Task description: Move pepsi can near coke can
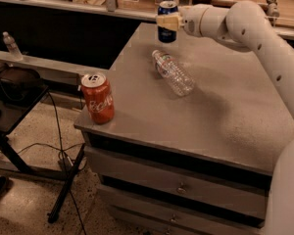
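1. The worktop (220, 126): the coke can (98, 99) stands at its front-left corner, close to both edges. If I set the pepsi can (167, 35) down too far to the left or front of that spot, it goes over the rim to the floor (29, 199).
2. The plastic bottle (174, 72): it lies on its side between the two cans, roughly across the straight path. If I travel low, I strike it. Being round, it probably rolls, perhaps into the coke can.
3. The coke can: it is upright and well apart from me, with little worktop around it. A nudge from my arm (264, 38) or from the pepsi can as I arrive would likely tip it or push it off the corner.
4. The pepsi can: it is at the far side of the worktop, upright in my grip. Its base is clear of the surface. If it drags, it may catch and twist. Its smooth wall could also slide down if my hold is slack.
5. My end effector (166, 21): it is clamped on the pepsi can's upper half, from the side. Holding that high lets the bottom swing on a quick move. Opening before the base sits flat would let the can topple.
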Robot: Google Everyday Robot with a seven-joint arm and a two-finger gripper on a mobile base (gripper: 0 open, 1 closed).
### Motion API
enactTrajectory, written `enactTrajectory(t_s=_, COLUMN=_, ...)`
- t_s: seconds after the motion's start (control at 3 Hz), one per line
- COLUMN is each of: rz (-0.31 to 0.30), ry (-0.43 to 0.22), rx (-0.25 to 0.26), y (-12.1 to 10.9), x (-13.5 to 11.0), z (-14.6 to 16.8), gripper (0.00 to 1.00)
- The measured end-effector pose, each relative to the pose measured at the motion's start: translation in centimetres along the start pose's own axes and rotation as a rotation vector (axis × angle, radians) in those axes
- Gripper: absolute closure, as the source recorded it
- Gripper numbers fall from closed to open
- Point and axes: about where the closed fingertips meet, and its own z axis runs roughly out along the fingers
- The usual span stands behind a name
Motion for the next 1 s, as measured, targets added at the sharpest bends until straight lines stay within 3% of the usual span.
enactTrajectory(t_s=0.67, rz=-0.040, ry=-0.076, rx=-0.014, y=0.2, x=-7.6, z=-1.8, gripper=1.00)
enactTrajectory(t_s=1.0, rz=-0.009, ry=-0.086, rx=-0.002, y=3.1, x=-8.4, z=-5.4, gripper=1.00)
